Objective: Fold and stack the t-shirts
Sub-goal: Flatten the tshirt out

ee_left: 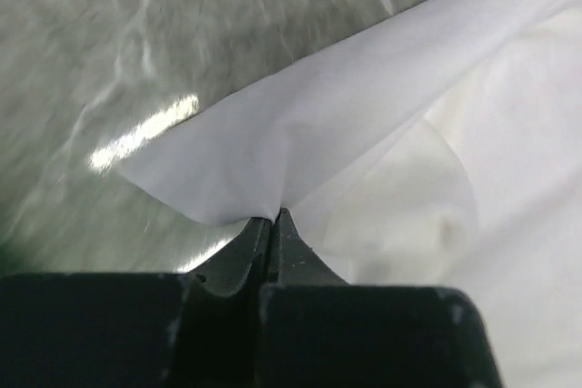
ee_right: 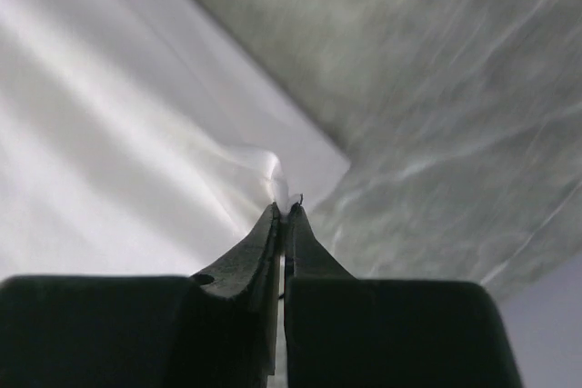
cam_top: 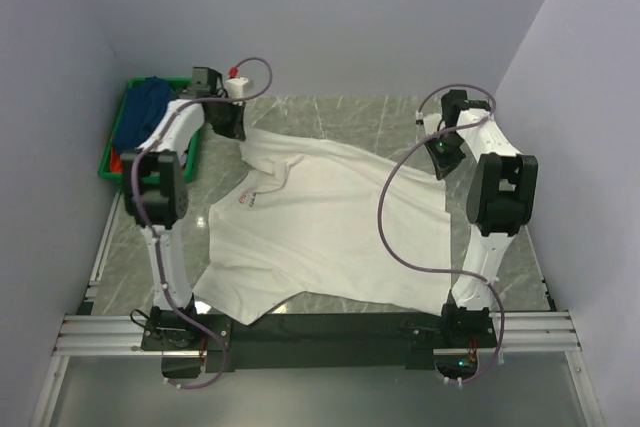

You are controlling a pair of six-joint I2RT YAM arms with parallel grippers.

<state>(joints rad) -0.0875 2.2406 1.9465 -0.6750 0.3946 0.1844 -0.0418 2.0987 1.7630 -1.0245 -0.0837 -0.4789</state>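
One white t-shirt [cam_top: 340, 227] lies spread across the marble table [cam_top: 340, 112], collar toward the far left and hem toward the right, with a small red mark [cam_top: 248, 197] on the chest (too small to read from here). One dark blue t-shirt [cam_top: 140, 112] sits bunched in the single green crate [cam_top: 108, 169] at the far left corner of the table. There may be more cloth under it, but I can't tell from above.

Two arms, two grippers, and both are on the white t-shirt. The left gripper [ee_left: 273, 220] is at the far left corner of the shirt, near the crate. Its jaws are pressed together with no gap showing, and they pinch a fold of white cloth that rises off the marble into the tips. The right gripper [ee_right: 284, 211] is at the shirt's far right edge. Its jaws are likewise squeezed tight, nipping a small pucker of cloth just inside the edge, with bare marble to its side. Between the two grips the far edge of the shirt runs in a nearly straight line.
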